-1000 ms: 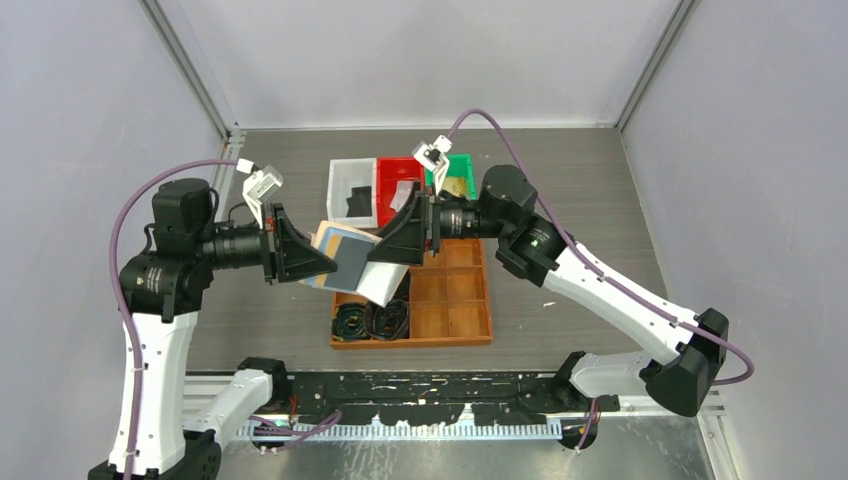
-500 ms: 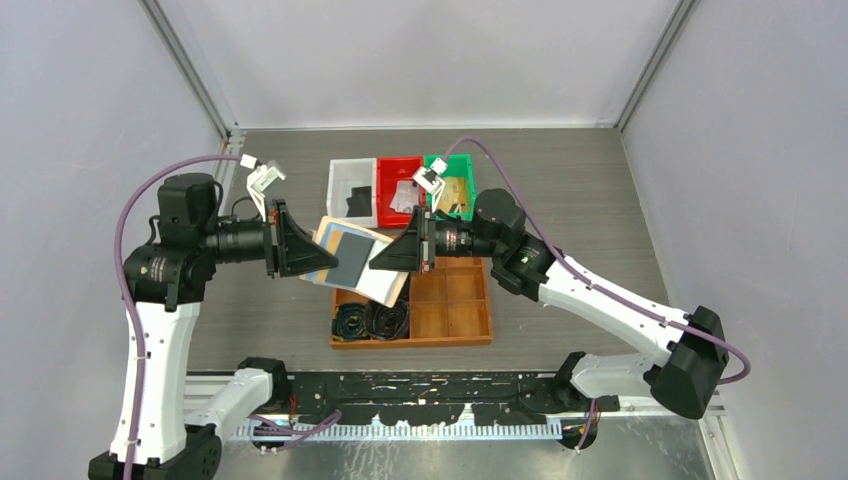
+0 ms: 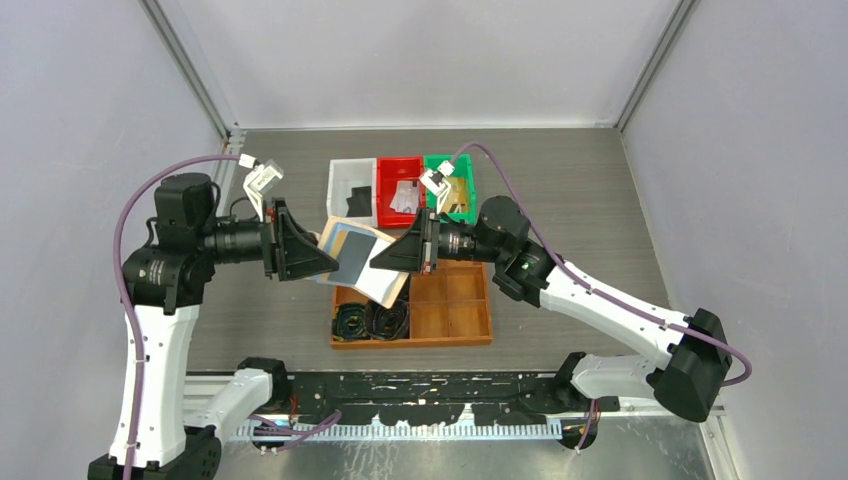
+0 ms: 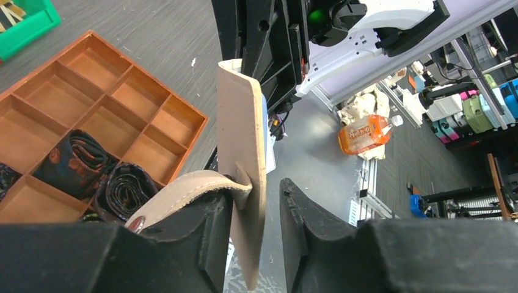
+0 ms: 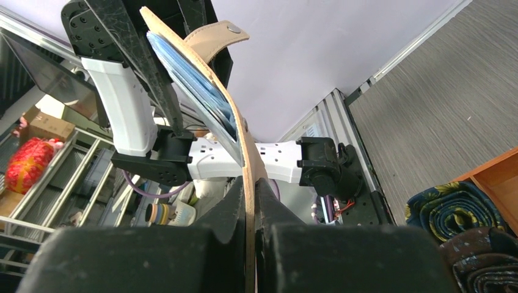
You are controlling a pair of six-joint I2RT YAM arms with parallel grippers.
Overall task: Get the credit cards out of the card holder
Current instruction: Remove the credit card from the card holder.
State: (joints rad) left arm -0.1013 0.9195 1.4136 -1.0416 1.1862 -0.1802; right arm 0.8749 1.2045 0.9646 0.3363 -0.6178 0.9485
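Observation:
The tan card holder (image 3: 385, 285) hangs open in the air between my two grippers, above the wooden tray. A dark grey card (image 3: 352, 256) lies on its upper face. My right gripper (image 3: 380, 262) is shut on the holder's cover edge (image 5: 247, 159), with the pale blue pockets (image 5: 189, 73) and strap tab (image 5: 217, 33) above it. My left gripper (image 3: 326, 263) is open. The cover (image 4: 244, 140) leans against one finger, with a gap to the other finger (image 4: 293, 213). The strap (image 4: 183, 186) curls over the left finger. Cards lie in the white (image 3: 355, 203), red (image 3: 405, 195) and green (image 3: 455, 190) bins.
The wooden divided tray (image 3: 450, 300) sits under the holder, with coiled dark belts (image 3: 370, 320) in its near-left compartments. Three small bins stand in a row behind it. The green bin's corner (image 4: 30, 24) shows in the left wrist view.
My right gripper came down, then closed on the holder's cover. My left gripper's jaws have just parted from the holder. The holder has shifted slightly right.

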